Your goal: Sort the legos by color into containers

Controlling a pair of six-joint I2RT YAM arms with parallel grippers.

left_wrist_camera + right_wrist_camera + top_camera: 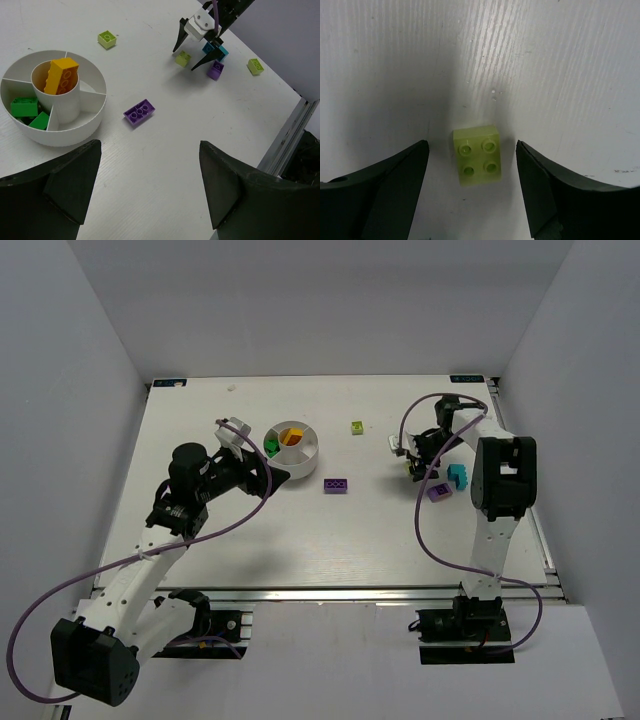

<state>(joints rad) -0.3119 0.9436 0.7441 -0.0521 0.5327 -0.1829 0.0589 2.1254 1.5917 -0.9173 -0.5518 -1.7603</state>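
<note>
The round white dish [308, 459] holds a yellow brick [62, 75] in its central well and two dark green bricks [25, 106] in one wedge. A purple brick [336, 485] lies on the table right of the dish and also shows in the left wrist view [139, 111]. My right gripper [471, 145] is open, its fingers either side of a lime green brick [477, 155] on the table, not touching it. My left gripper [150, 150] is open and empty, beside the dish [65, 137].
Another lime brick [356, 427] lies right of the dish, about level with its back part. A cyan brick [457, 476] and a small purple brick [437, 493] lie just right of my right gripper [412, 462]. A further lime brick [255, 66] lies near the table's right edge.
</note>
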